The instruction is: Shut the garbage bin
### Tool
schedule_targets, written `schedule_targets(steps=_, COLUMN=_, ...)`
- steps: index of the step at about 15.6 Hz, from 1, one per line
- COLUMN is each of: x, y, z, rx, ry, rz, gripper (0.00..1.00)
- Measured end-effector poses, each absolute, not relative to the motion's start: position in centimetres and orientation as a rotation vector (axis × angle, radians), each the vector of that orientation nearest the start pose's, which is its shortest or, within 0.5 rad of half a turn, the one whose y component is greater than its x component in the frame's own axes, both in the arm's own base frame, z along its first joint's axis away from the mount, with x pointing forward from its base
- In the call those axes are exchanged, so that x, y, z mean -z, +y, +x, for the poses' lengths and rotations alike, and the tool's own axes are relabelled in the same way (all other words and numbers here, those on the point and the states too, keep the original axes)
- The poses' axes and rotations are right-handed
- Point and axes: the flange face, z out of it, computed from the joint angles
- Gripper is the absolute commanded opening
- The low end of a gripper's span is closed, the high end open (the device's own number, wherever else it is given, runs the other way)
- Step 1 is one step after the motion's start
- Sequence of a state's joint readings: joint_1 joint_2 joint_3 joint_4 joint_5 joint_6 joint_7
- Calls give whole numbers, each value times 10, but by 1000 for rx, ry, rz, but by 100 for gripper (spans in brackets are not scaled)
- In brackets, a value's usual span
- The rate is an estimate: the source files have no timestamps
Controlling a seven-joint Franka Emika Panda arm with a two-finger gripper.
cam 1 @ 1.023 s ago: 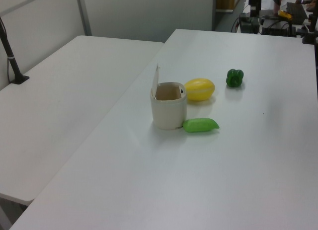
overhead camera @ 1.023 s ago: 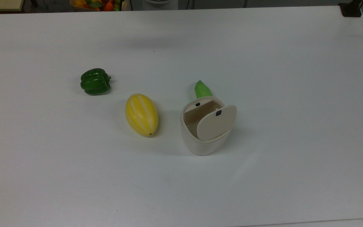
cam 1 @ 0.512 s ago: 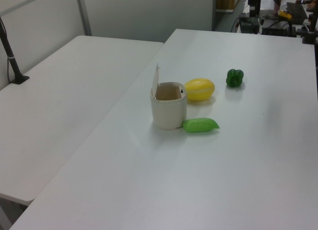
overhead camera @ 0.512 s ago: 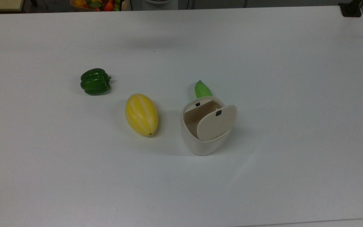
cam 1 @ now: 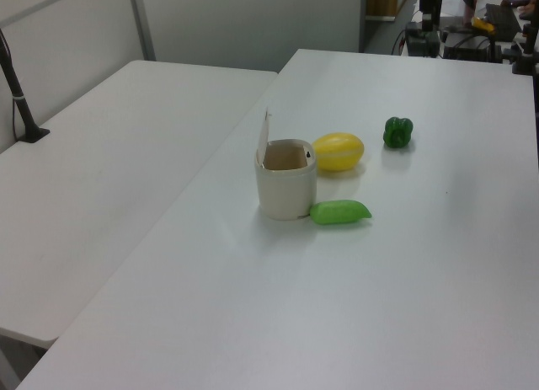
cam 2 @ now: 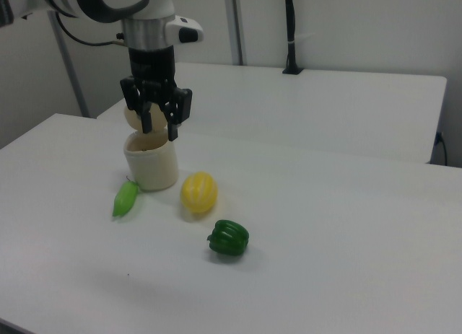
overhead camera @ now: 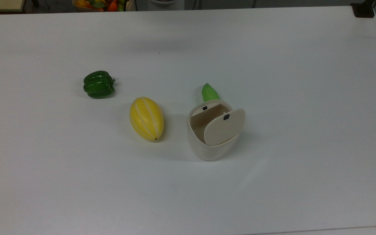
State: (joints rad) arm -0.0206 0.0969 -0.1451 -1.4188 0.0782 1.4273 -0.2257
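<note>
Nothing has moved on the table since the earlier frames: the pepper, melon, bin and pod sit where they sat a second ago.

In the right view you see your claw at the picture's upper left, hanging from the arm with its black fingers parted and holding nothing. The fingers point down, their tips well above the height of the bin's rim; they are not directly above the opening but nearer the camera.

Going left to right in the right view, below the claw: the light green pod lies below and a little left of it, touching or nearly touching the bin's base. The bin stands upright well away from the claw, only lower in the picture, with its lid raised behind the fingers, so it is still open. The melon lies just beside the bin, below and right of the claw. The pepper sits farther right and lower, apart from the melon.

In the top view the lid stands open over the bin's right side, and a black latch shows on it.
</note>
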Motion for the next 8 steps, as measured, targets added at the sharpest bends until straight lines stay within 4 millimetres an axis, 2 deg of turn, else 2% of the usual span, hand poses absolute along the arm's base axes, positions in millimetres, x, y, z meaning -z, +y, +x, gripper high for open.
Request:
schedule_targets(steps=3, x=-628, y=-78, z=565, rx=-117, ry=-110, rz=-3058, gripper=0)
schedule_targets(steps=6, x=-627, y=-73, z=566, rx=-118, ry=-136, rz=-3056, gripper=0)
schedule_targets(steps=8, x=-628, y=-59, z=568, rx=-107, ry=-272, rz=-3049, gripper=0)
